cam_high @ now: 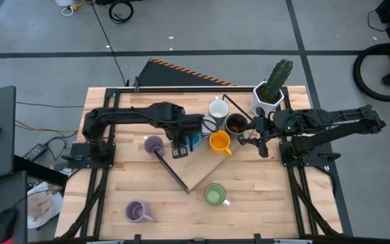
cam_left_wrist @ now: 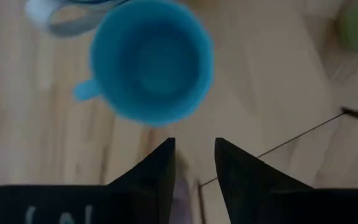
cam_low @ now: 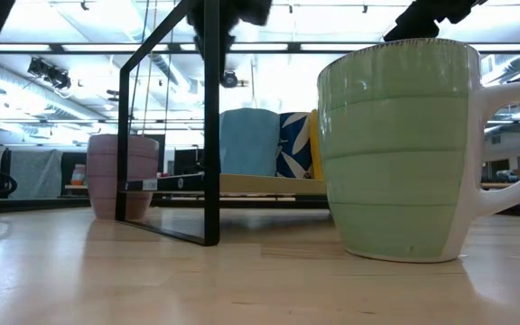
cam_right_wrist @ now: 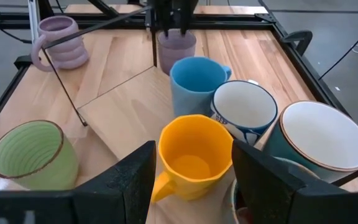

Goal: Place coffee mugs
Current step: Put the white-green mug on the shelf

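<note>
The blue mug (cam_high: 193,141) stands upright on a raised wooden board (cam_high: 198,166), and its round mouth (cam_left_wrist: 151,62) shows from above. My left gripper (cam_high: 179,150) hangs over the board beside this mug, pointing down, open and holding nothing (cam_left_wrist: 194,155). It also shows far off (cam_right_wrist: 171,28) over a lilac mug (cam_right_wrist: 178,45). Orange (cam_right_wrist: 194,155), dark brown (cam_high: 235,123) and white (cam_high: 218,108) mugs stand close together. My right gripper (cam_high: 244,137) waits open, above and right of the orange mug.
A green mug (cam_high: 214,195) stands near the front. A second lilac mug (cam_high: 136,211) is at the front left. A cactus pot (cam_high: 269,91) sits at the back right. A thin black frame (cam_low: 210,117) stands along the board's edge.
</note>
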